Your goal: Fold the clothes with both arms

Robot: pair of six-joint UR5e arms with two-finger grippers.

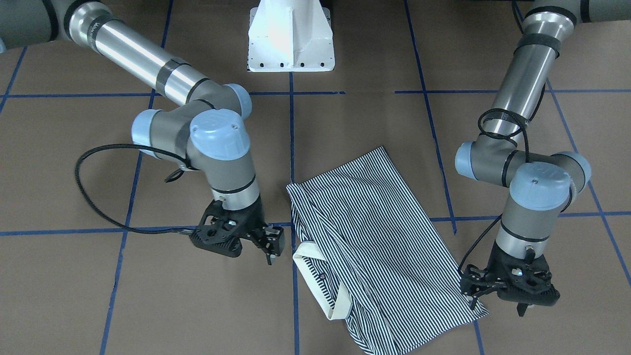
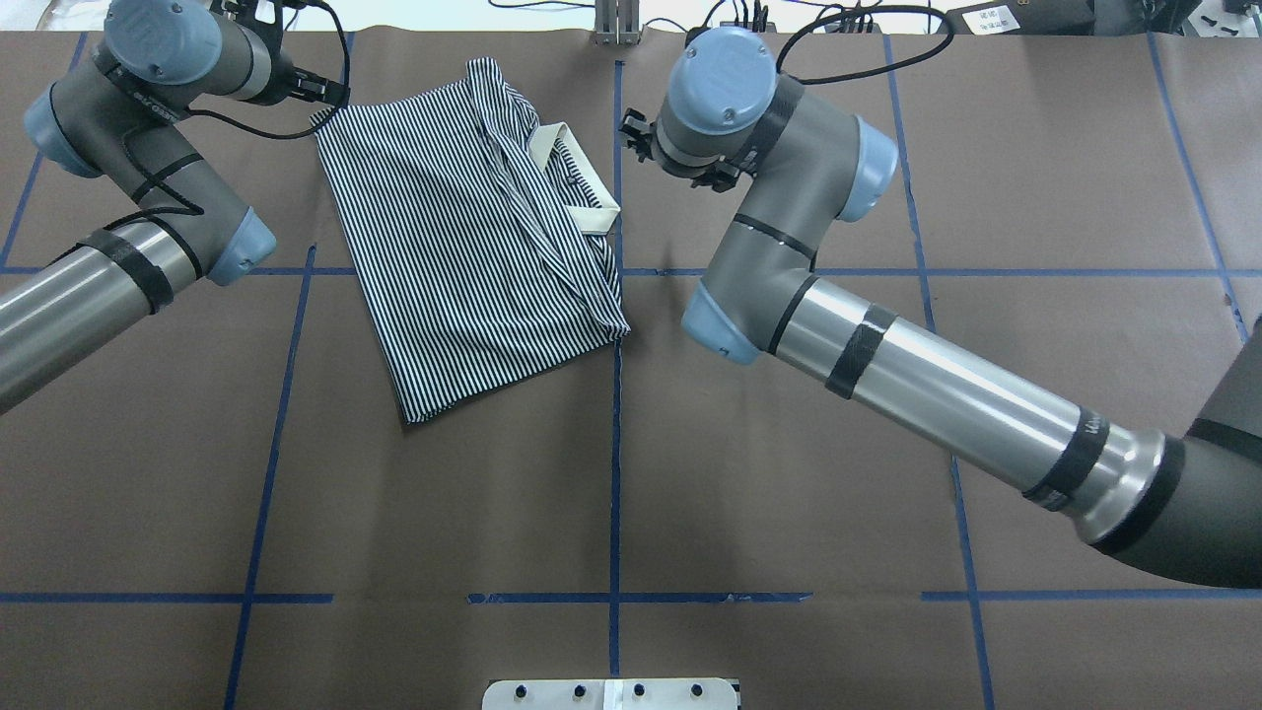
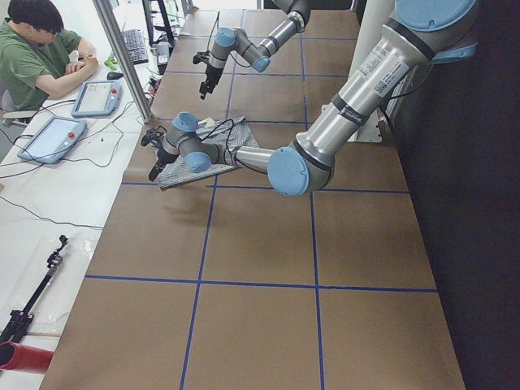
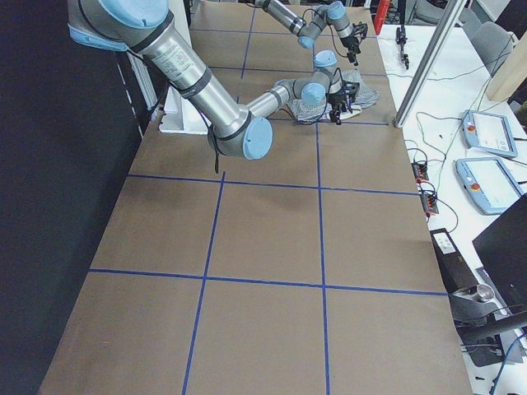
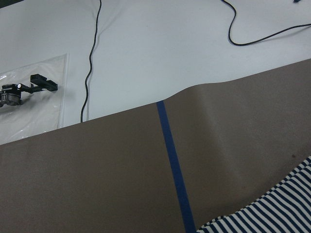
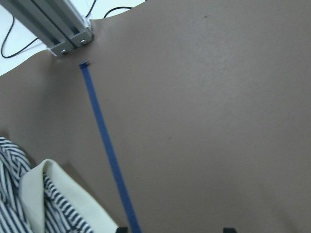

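Robotics lab: left arm (image 2: 59, 296) and right arm (image 2: 946, 385) over blue-taped table (image 2: 789, 473), teach pendants (image 4: 490, 133), seated person (image 3: 41, 61) alongside.

Both arms are brushed silver tubes joined by dark grey housings, each capped in light blue with a small screw near the rim. The right arm (image 1: 143, 61) wears black tape bands, and a black cable (image 1: 93, 197) loops out of its wrist toward nine o'clock. The left arm (image 1: 517, 88) has a coiled cable (image 1: 498, 123) at its elbow. The right tool (image 1: 270, 245) and the left tool (image 1: 495, 301) are black, open-framed pieces. The pedestal (image 1: 291, 39) is white.
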